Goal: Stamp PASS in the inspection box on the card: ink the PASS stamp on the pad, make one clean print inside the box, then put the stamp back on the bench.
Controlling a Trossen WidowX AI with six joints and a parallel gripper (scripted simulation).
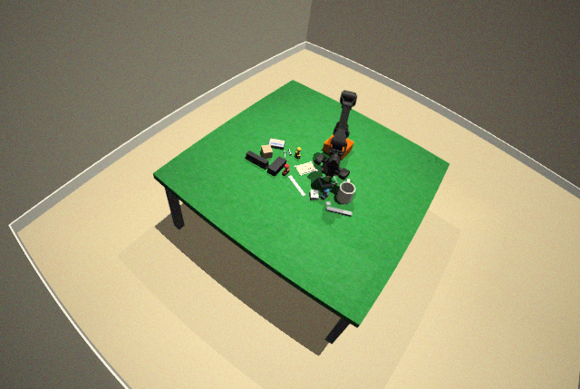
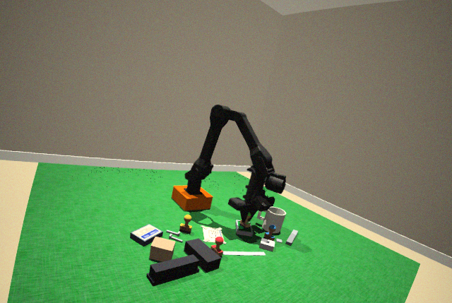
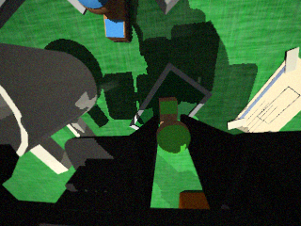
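My gripper (image 2: pixel 248 215) (image 3: pixel 168 119) is shut on the green-topped stamp (image 3: pixel 173 137) (image 2: pixel 245 224), gripping it near its round knob. The stamp is upright, over or in the square ink pad (image 2: pixel 244 234) (image 3: pixel 188 80), which has a grey rim and a dark inside. Whether the stamp's base touches the ink is hidden. The cream card (image 1: pixel 305 169) (image 2: pixel 212 234) (image 3: pixel 293 77) lies beside the pad, with thin printed outlines. Its inspection box is too small to make out surely, and I cannot tell any print on it.
The grey mug (image 1: pixel 345 193) (image 2: pixel 274 220) (image 3: pixel 47 89) and blue stamp (image 2: pixel 270 234) (image 3: pixel 115 28) stand close to the pad. A red stamp (image 2: pixel 218 244) and yellow stamp (image 2: pixel 187 222) stand near the card. Black blocks (image 2: pixel 202 254), a tan box (image 2: pixel 162 248) and a white strip (image 1: pixel 296 185) lie farther off.
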